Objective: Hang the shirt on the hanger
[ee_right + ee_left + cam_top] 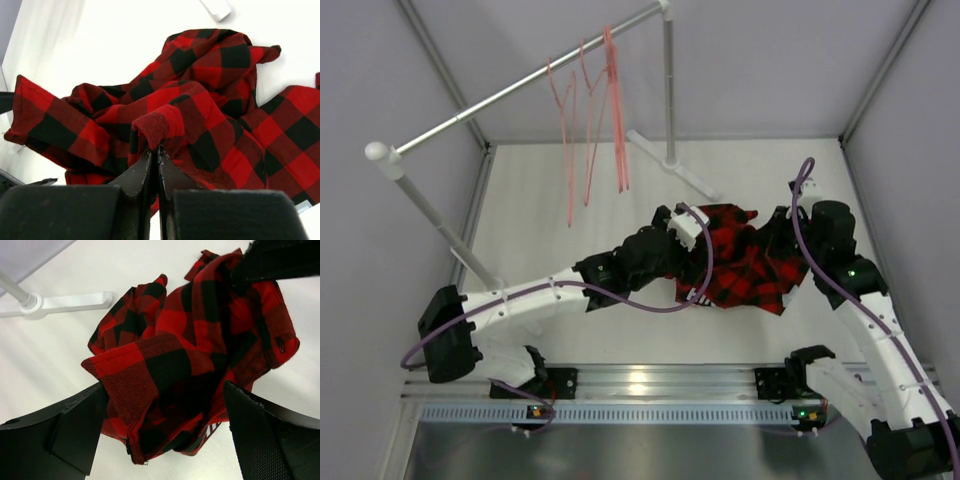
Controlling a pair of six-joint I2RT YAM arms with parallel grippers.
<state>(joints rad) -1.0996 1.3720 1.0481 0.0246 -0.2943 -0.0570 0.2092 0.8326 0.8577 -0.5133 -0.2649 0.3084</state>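
Note:
The red-and-black plaid shirt (750,265) lies crumpled on the white table between both arms. My left gripper (698,240) is open over its left edge; in the left wrist view (164,390) its fingers stand wide apart with a folded flap of shirt (185,340) hanging between them. My right gripper (782,232) is shut on a raised fold of the shirt (200,100), pinched at the tips (156,147). Three thin pink wire hangers, among them the hanger (590,130), hang on the rail at the back, apart from both grippers.
A silver rail (520,85) on two posts crosses the back left. Its white foot (670,165) stands just behind the shirt and also shows in the left wrist view (65,302). Grey walls close in the table on three sides.

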